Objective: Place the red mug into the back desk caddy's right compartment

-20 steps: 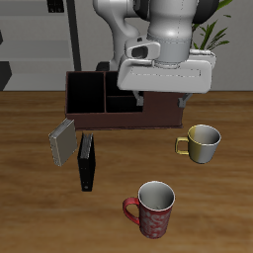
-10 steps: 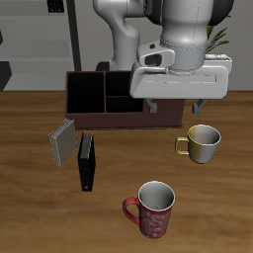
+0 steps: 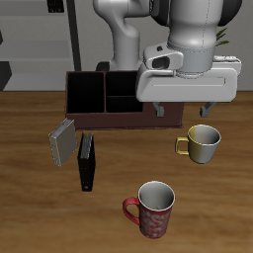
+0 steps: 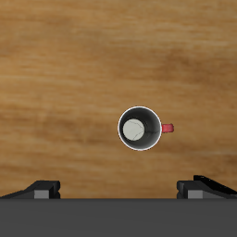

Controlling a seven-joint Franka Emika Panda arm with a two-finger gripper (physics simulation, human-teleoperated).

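The red mug (image 3: pixel 150 210) stands upright near the table's front edge, its red handle pointing away from the cream-gold mug. In the wrist view the red mug (image 4: pixel 139 129) shows from straight above, with a pale inside. My gripper (image 3: pixel 182 111) is open and empty, high above the table and in front of the back desk caddy (image 3: pixel 99 121). Its fingertips (image 4: pixel 42 190) are far apart. The caddy is a long dark brown box. An undivided end section (image 3: pixel 86 94) shows. Its other end is hidden behind my gripper.
A cream-gold mug (image 3: pixel 203 143) with a yellow handle stands beside and behind the red mug. A grey book (image 3: pixel 61 141) and a black book (image 3: pixel 87 161) stand upright in front of the caddy.
My gripper has moved sideways along the caddy's front toward the cream-gold mug's side and a little lower. The mugs, books and caddy have not moved.
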